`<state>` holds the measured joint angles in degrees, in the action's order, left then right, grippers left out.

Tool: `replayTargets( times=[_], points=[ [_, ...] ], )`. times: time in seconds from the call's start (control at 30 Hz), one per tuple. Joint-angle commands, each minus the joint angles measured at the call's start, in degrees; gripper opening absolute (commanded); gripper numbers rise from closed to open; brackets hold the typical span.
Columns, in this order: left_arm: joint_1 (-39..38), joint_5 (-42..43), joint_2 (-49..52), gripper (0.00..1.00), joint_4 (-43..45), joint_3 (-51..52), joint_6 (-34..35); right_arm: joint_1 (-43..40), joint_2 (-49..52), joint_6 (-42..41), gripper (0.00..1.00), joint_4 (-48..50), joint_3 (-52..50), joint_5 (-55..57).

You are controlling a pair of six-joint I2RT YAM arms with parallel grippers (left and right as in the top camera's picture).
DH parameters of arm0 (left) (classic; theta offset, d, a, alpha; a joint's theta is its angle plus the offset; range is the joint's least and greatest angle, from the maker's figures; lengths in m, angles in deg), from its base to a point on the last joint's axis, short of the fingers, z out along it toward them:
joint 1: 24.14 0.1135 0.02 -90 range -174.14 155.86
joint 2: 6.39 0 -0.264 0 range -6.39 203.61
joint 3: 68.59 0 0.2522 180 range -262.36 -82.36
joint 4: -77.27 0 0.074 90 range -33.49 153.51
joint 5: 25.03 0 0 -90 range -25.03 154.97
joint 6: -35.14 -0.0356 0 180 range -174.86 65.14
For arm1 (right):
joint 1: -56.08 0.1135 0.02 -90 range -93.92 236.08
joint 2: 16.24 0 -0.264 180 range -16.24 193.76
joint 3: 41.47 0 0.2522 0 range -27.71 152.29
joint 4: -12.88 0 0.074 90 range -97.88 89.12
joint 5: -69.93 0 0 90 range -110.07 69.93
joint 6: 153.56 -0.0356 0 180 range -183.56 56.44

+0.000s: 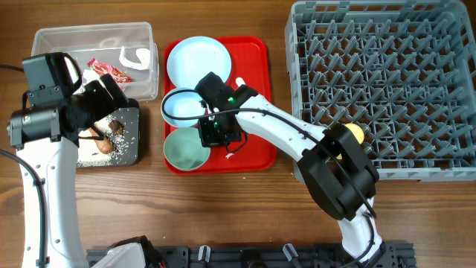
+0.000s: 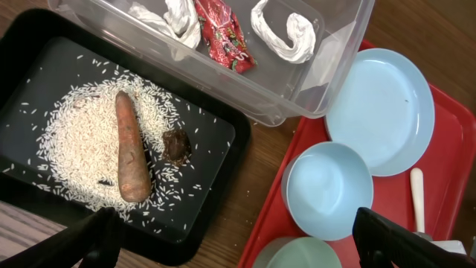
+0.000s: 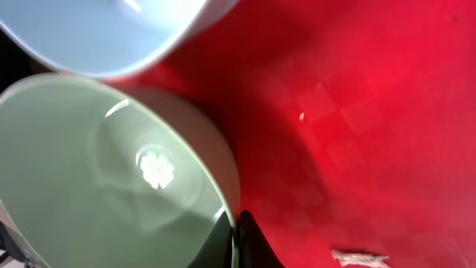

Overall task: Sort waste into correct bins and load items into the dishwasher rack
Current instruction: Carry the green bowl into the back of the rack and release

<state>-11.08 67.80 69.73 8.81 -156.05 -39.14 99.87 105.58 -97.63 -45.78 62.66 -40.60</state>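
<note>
Mint-green bowl in red tray's near-left corner; right hand pinches its rim, whitish-blue bowl crowding just behind. Left hand off-tray, fingers wide.

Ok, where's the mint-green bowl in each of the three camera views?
Overhead: the mint-green bowl sits in the lower-left corner of the red serving tray.
Left wrist: only part of it shows, at the bottom edge, right of centre.
Right wrist: it fills the lower left.
Shared landmark: the whitish-blue bowl beside it, seen in every view.
</note>
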Motion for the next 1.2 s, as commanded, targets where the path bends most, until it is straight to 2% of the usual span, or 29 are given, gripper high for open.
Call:
replayTargets(
  times=[0.0, 0.23, 0.4, 0.57, 0.73, 0.83, 1.17],
  points=[
    [0.31, -0.76, -0.22, 1.0, -0.02, -0.57, -0.31, 0.07, 0.57, -1.05, 0.04, -0.42, -0.24, 0.33],
    [0.31, -0.76, -0.22, 1.0, -0.02, -0.57, -0.31, -2.56, -7.67, 0.61, 0.04, -3.13, -0.22, 1.77],
    [0.31, -0.76, -0.22, 1.0, -0.02, -0.57, -0.31, -7.72, -18.45, 2.64, 0.04, -6.88, -0.22, 13.51],
    [0.31, -0.76, -0.22, 1.0, -0.02, -0.57, -0.31, -13.22, -26.71, 2.36, 0.04, -8.02, -0.22, 40.54],
    [0.31, -0.76, -0.22, 1.0, -0.02, -0.57, -0.31, -16.9, -27.36, 2.8, 0.04, -1.79, -0.22, 66.73],
    [0.31, -0.76, -0.22, 1.0, -0.02, -0.57, -0.31, -18.93, -24.9, 10.38, 0.04, 6.25, -0.24, 76.76],
    [0.31, -0.76, -0.22, 1.0, -0.02, -0.57, -0.31, -25.14, -8.55, 52.74, 0.04, 44.81, -0.24, 82.01]
  ],
)
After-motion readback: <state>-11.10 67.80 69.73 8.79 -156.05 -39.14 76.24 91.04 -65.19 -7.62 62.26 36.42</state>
